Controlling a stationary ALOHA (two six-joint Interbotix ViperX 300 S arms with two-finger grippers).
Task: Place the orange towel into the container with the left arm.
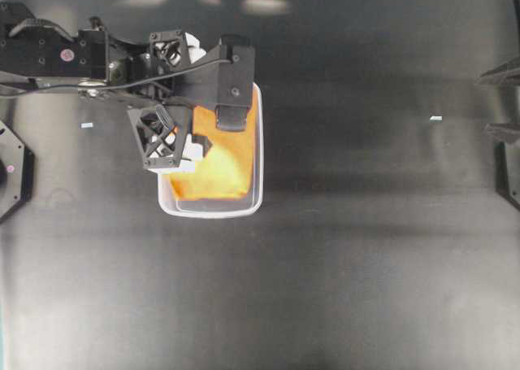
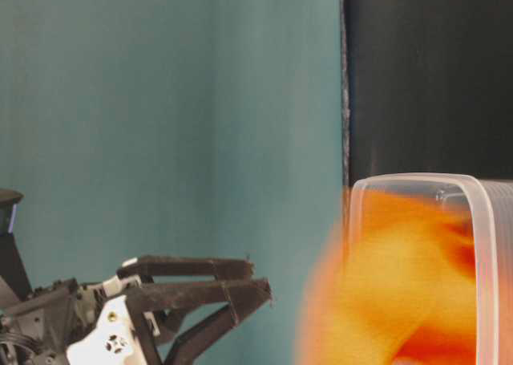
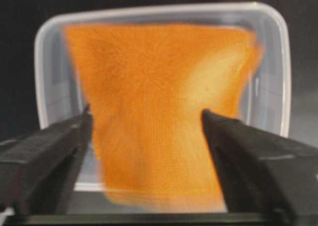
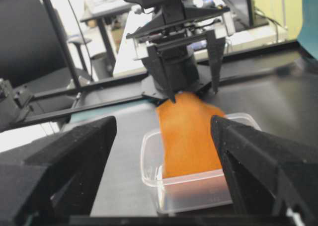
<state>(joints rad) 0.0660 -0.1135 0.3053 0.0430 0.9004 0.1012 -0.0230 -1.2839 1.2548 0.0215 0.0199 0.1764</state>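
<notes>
While the orange towel [image 1: 218,168] drapes into the container [image 1: 253,209] on the dark table [image 1: 366,264], left gripper [image 3: 146,121] gapes apart.

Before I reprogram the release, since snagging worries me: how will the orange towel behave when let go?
Likely floppy: the orange towel drapes in a soft sheet below the left gripper. Probably light, and it should slump into the container, though an edge might catch the rim.
</notes>
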